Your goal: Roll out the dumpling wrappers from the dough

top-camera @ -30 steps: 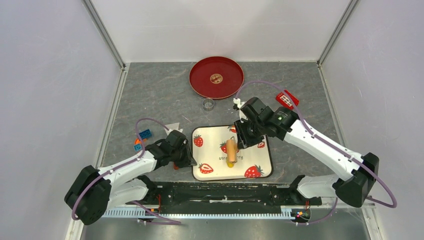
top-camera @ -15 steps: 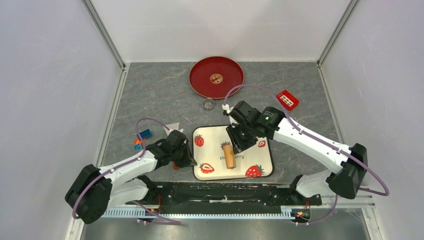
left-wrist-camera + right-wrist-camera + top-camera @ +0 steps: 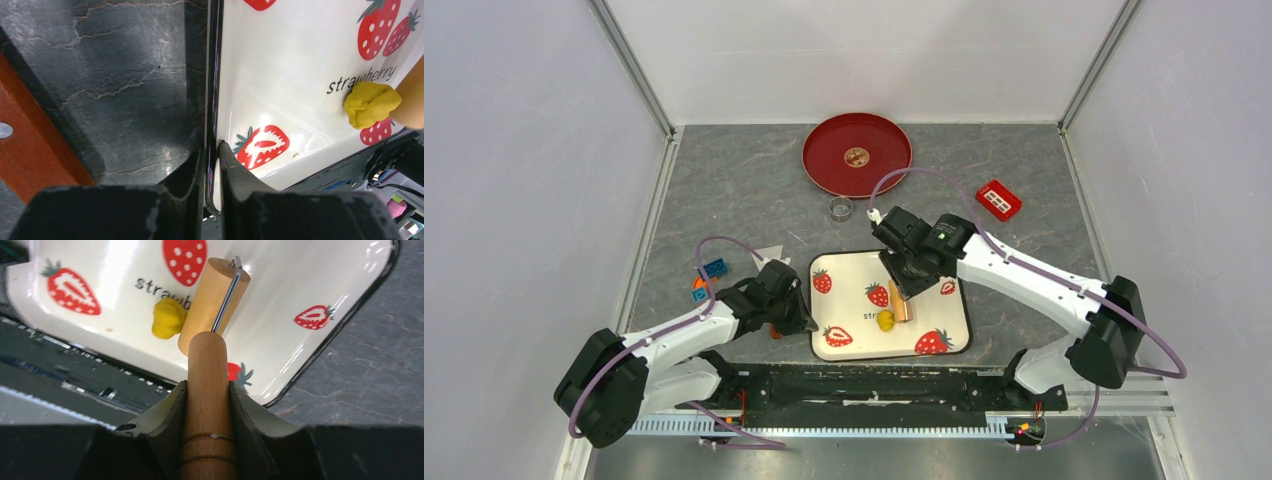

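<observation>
One dough lump (image 3: 169, 318) ahead of right jaws, those gripping rolling pin (image 3: 207, 375), left jaws pinching tray (image 3: 300, 75) rim

Top camera sitting high above and behind arm bases, looking down from far off, taking in whole table (image 3: 744, 190), strawberry tray (image 3: 849, 268) lying lower centre of frame.

Left wrist camera pressing in close behind left gripper (image 3: 211, 150), facing along tray's edge.

Right wrist camera peering close past right gripper (image 3: 207, 387) down rolling pin (image 3: 214, 292).

All three views sharing tray and yellow dough lump (image 3: 371, 102).
</observation>
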`<state>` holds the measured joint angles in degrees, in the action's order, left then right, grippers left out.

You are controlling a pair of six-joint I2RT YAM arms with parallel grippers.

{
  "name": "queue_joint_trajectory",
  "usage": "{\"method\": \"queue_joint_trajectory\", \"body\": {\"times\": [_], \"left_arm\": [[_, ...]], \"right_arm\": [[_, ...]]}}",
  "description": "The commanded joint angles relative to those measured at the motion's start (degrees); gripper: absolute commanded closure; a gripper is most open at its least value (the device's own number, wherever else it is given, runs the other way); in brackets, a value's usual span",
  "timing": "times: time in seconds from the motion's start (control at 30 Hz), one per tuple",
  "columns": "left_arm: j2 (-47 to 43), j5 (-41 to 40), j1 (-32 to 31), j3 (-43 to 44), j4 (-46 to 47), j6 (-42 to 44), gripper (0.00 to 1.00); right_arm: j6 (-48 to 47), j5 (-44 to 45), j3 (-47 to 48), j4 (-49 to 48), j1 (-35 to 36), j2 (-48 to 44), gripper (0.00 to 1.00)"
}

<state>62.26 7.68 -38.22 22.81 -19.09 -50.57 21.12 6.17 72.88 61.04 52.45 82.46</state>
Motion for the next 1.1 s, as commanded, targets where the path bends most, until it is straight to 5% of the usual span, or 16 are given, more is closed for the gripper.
{"method": "queue_joint_trajectory", "body": {"times": [0.0,0.5,1.07], "left_arm": [[0.57,-2.19,0.25,-0.66,0.39,-0.58,0.98],[0.74,-2.23,0.25,-0.65,0.46,-0.50,0.98],[0.58,-2.31,0.25,-0.50,0.11,-0.50,0.98]], "right_arm": [[-0.73,8.67,0.07,-1.53,-1.33,1.15,1.00],[-1.87,1.28,2.48,-1.89,-2.23,-6.50,1.00],[1.43,5.59,9.48,6.81,7.82,0.85,1.00]]}}
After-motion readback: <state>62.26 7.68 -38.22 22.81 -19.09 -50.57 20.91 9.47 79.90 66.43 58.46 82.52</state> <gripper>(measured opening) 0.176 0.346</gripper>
